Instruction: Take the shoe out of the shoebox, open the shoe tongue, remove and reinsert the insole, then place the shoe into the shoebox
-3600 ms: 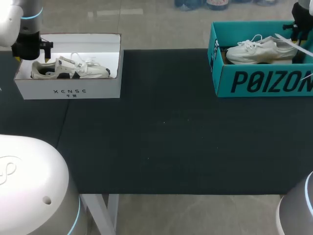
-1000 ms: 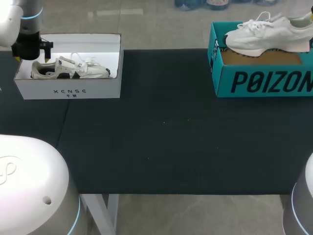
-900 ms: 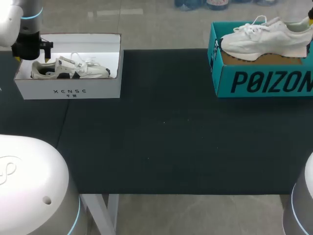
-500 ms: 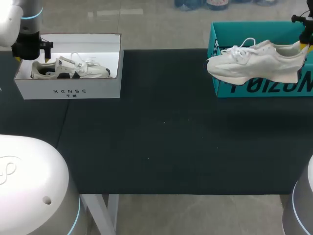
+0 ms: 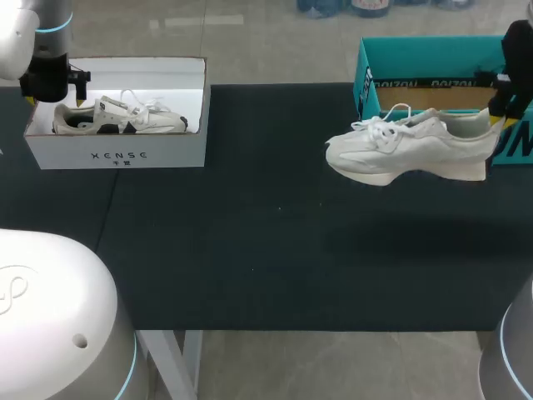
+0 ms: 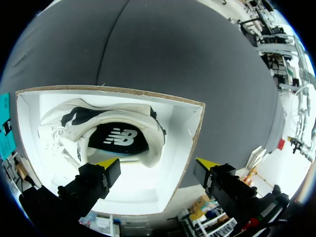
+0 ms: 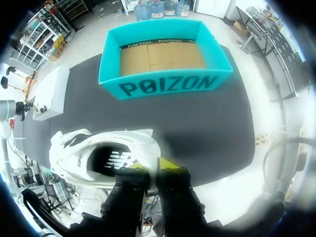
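Note:
A white lace-up shoe (image 5: 406,155) hangs in the air over the dark mat, just in front of the teal shoebox (image 5: 371,68), toe pointing left. My right gripper (image 5: 498,119) is shut on its heel collar. In the right wrist view the gripper (image 7: 152,167) pinches the heel edge of the shoe (image 7: 84,148), whose dark insole shows, and the teal shoebox (image 7: 163,85) lies empty ahead. My left gripper (image 5: 54,98) hovers open over the left end of a white box (image 5: 117,154). Seen from the left wrist, the gripper (image 6: 158,165) straddles the box's wall.
The white box holds a second white-and-black shoe (image 5: 119,117), seen from above as a shoe (image 6: 118,133) with a dark insole. The dark mat (image 5: 275,250) covers the table between the two boxes. The white box (image 7: 49,91) shows far beyond the held shoe.
My right arm has lifted the white shoe out of the teal box and carried it forward and to the left, high over the mat. The left arm has not moved.

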`<act>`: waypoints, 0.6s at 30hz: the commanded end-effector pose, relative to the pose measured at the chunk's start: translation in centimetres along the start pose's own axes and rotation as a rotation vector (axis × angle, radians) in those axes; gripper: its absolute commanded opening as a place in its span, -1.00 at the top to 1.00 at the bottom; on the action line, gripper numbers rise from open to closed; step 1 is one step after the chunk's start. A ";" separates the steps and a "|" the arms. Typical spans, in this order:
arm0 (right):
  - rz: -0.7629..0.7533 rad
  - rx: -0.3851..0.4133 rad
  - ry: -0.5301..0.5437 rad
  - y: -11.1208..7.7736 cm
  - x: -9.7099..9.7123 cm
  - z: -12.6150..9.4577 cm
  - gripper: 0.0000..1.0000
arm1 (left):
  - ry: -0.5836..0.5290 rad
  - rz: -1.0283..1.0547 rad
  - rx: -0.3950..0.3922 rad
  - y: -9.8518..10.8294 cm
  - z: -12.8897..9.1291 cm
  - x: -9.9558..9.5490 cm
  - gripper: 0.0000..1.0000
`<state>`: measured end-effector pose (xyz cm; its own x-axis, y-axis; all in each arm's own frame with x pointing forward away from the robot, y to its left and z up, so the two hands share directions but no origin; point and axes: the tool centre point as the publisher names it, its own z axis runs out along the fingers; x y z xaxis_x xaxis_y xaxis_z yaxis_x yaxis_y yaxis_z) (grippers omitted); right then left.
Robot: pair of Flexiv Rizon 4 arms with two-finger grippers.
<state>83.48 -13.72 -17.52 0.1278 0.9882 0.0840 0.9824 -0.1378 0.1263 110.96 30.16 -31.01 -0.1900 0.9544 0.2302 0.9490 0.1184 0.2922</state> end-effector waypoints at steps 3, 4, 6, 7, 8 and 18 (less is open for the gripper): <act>-0.005 -0.231 0.011 -1.5 1.0 1.7 1.00 | 0.001 0.001 -0.002 -0.1 0.0 0.0 -1.00; -0.009 -0.228 0.010 -1.7 1.1 1.9 1.00 | 0.001 0.001 -0.002 -0.1 0.0 0.0 -1.00; -0.015 -0.225 0.007 -2.0 1.5 2.2 1.00 | 0.001 0.001 -0.002 -0.1 0.0 0.0 -1.00; -0.016 -0.224 0.008 -2.1 1.6 2.2 1.00 | 0.001 0.001 -0.002 -0.1 0.0 0.0 -1.00; -0.018 -0.223 0.009 -2.3 1.7 2.4 1.00 | 0.001 0.001 -0.002 -0.1 0.0 0.0 -1.00; -0.029 -0.213 0.007 -2.8 2.5 2.9 1.00 | 0.001 0.001 -0.002 -0.1 0.0 0.0 -1.00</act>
<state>81.71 -10.88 -20.38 0.0972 0.9919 0.0823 0.9488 -0.1173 0.2932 110.96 30.16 -31.01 -0.1900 0.9544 0.2302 0.9490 0.1184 0.2922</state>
